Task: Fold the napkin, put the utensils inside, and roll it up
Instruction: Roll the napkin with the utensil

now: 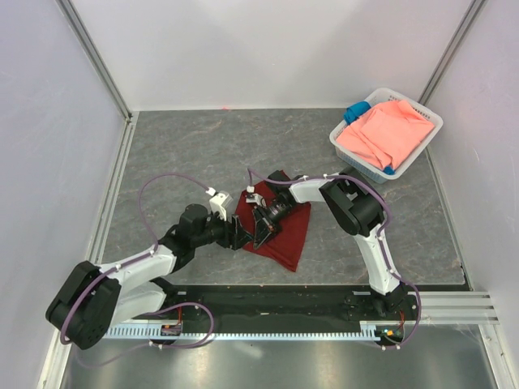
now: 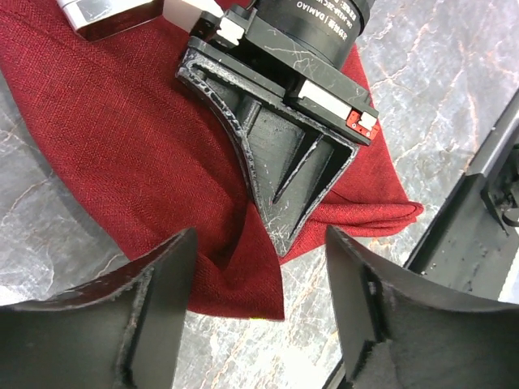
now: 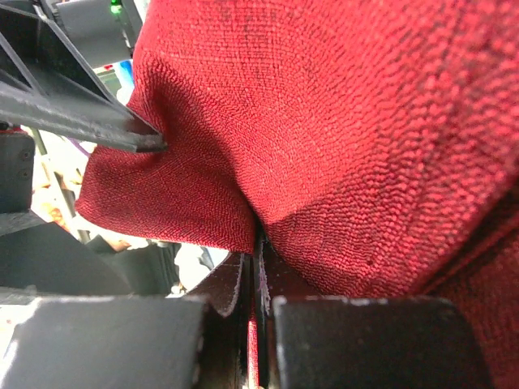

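The maroon napkin [image 1: 288, 231] lies rumpled on the grey table between the arms. My right gripper [image 1: 261, 229] is shut on a fold of it; in the right wrist view the cloth [image 3: 340, 121] is pinched between the closed jaws [image 3: 258, 247]. My left gripper [image 1: 242, 236] is open just left of it. In the left wrist view its fingers [image 2: 154, 300] straddle a loose corner of the napkin [image 2: 122, 138] without touching, gripper midpoint [image 2: 259, 247]. The right gripper [image 2: 284, 154] shows there too, on the cloth. No utensils are in view.
A white basket [image 1: 422, 146] at the back right holds a salmon-pink cloth [image 1: 385, 134] and a small blue cloth [image 1: 355, 111]. A black rail [image 1: 276, 300] runs along the near edge. White walls close in the table on three sides.
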You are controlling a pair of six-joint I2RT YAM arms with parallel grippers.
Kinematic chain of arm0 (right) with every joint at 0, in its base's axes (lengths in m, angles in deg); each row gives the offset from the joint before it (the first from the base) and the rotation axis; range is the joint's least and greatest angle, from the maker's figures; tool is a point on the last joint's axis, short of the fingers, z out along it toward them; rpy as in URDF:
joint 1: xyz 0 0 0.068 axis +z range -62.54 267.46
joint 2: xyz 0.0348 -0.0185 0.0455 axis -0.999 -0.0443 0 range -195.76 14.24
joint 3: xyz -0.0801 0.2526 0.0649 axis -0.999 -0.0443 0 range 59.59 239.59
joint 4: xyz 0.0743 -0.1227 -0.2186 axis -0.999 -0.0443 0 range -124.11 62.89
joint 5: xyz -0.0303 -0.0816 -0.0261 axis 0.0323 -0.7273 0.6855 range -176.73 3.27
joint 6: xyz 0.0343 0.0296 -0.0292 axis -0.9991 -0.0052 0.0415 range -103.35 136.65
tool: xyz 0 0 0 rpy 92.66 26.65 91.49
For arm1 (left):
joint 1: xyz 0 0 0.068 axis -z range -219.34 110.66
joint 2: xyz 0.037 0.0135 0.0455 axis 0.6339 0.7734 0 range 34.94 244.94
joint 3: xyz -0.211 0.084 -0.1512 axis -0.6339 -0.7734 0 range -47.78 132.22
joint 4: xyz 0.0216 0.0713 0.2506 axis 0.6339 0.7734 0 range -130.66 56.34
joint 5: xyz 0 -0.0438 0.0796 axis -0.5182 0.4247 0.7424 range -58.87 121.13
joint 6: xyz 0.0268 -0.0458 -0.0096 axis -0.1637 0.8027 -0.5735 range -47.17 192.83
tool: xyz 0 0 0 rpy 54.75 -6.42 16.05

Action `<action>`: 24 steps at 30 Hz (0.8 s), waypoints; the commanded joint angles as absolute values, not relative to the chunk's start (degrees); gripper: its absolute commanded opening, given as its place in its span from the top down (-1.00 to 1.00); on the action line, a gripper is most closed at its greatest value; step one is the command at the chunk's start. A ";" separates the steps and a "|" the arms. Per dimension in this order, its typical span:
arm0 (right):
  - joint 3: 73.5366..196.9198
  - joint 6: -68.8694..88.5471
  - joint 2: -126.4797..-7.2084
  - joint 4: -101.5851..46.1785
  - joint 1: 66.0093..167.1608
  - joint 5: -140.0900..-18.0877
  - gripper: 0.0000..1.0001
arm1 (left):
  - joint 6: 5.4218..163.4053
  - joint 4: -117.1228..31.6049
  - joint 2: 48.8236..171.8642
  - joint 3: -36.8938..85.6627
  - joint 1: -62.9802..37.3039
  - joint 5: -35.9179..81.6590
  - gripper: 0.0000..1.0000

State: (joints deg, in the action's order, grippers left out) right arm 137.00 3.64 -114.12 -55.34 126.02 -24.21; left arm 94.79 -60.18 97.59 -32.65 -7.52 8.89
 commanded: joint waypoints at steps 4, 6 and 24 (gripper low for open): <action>139.31 6.11 -116.72 -54.09 124.72 -23.80 1.00 | 91.38 -56.39 98.66 -28.80 -4.97 16.70 -0.34; 139.31 6.37 -116.98 -54.00 124.37 -23.10 1.00 | 91.29 -55.95 96.38 -28.89 -4.88 18.12 -0.57; 138.52 6.20 -117.42 -54.18 123.76 -22.57 1.00 | 92.87 -47.60 90.04 -28.71 -2.42 27.26 -0.48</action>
